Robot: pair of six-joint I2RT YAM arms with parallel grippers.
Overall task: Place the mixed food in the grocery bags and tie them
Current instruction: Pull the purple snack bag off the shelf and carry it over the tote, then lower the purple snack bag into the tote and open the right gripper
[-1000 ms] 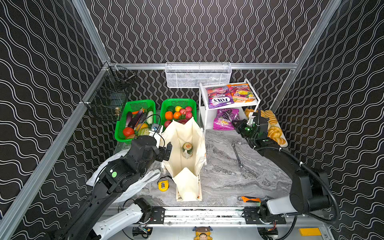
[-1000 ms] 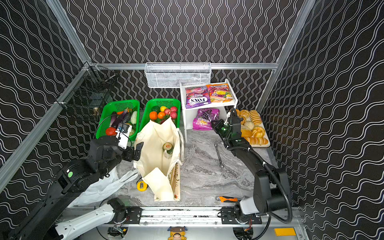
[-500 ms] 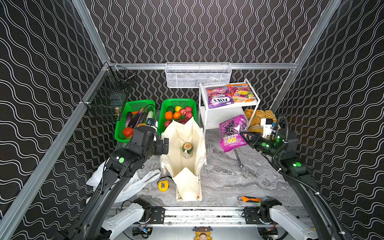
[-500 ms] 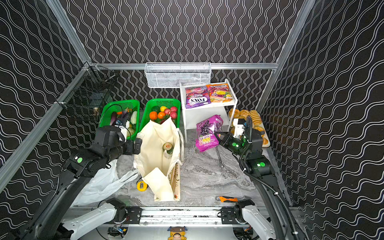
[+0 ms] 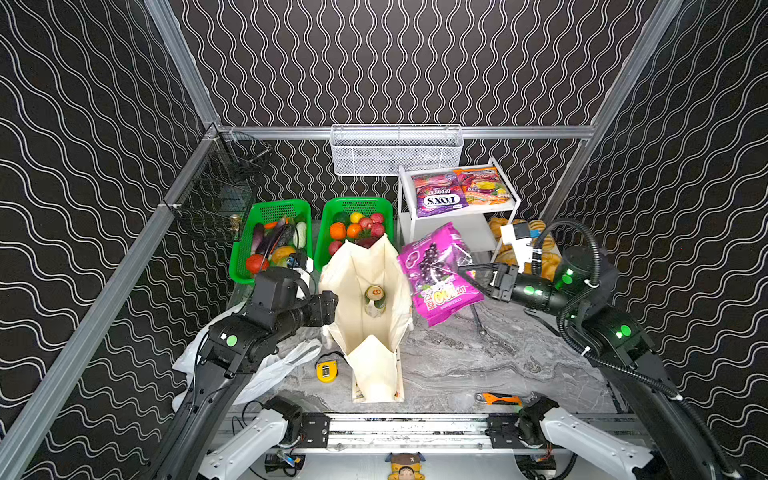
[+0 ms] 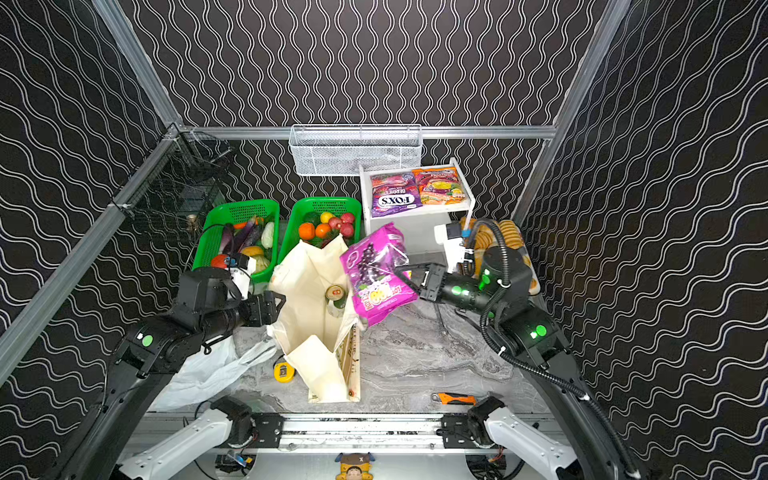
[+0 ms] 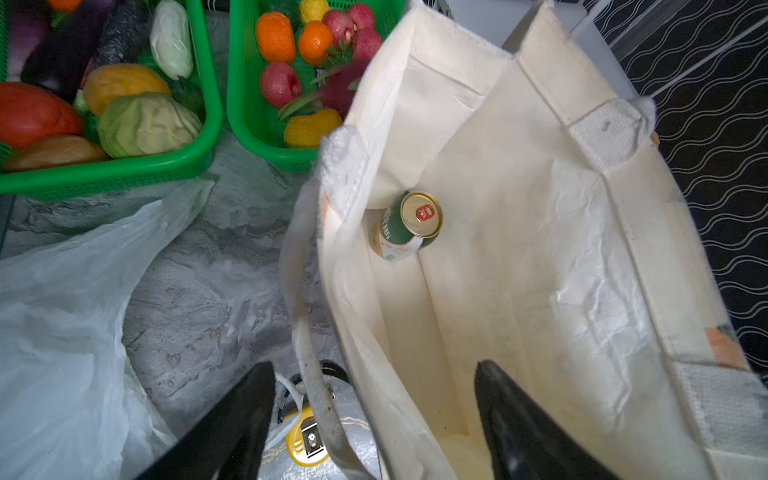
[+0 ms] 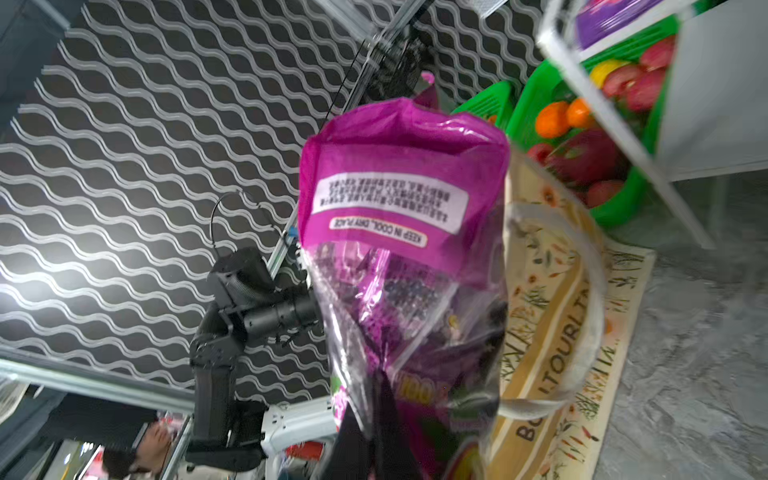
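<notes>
Up front: an orange knife (image 5: pixel 498 399), a yellow tape measure (image 5: pixel 327 371) and the white plastic bag (image 5: pixel 286 361) at left. Mid-table the cloth tote (image 5: pixel 374 365) stands open with a green can (image 5: pixel 375 298) inside, lid up. Left gripper (image 7: pixel 374 419) has its jaws apart, straddling the tote's left wall and strap. Right gripper (image 5: pixel 465 272) is clamped on the purple snack packet (image 5: pixel 432 270) — hanging just right of the tote's mouth, long axis near-to-far, back reads "KEEP IN COOL, DRY PLACE". Farther back — green baskets (image 5: pixel 276 210), and a "FOX'S" packet (image 5: pixel 440 195) on the white shelf (image 5: pixel 478 239).
</notes>
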